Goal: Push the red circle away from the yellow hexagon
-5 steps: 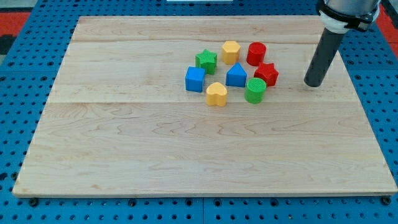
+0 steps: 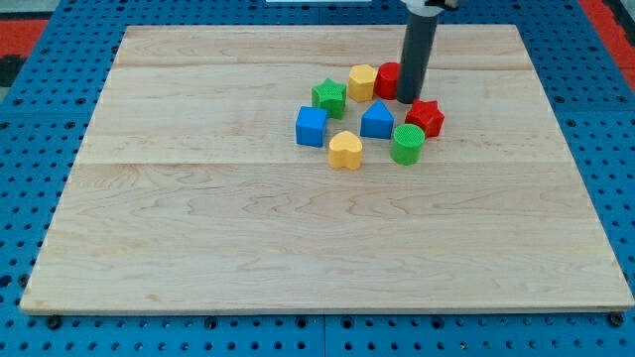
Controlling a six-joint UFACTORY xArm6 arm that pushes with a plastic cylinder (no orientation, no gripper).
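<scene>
The red circle [image 2: 387,79] sits near the view's top middle of the wooden board, touching the yellow hexagon [image 2: 362,82] on its left. My dark rod comes down from the view's top, and my tip [image 2: 410,100] stands at the red circle's right side, covering part of it. The tip appears to touch the circle.
A green star [image 2: 328,97], blue cube [image 2: 312,126], yellow heart [image 2: 345,150], blue triangular block [image 2: 376,121], green circle [image 2: 407,144] and red star [image 2: 425,117] cluster just below. The wooden board [image 2: 198,228] lies on a blue pegboard.
My tip has moved left from the board's right side to the red circle. The red circle and the yellow hexagon have shifted slightly left, and now touch.
</scene>
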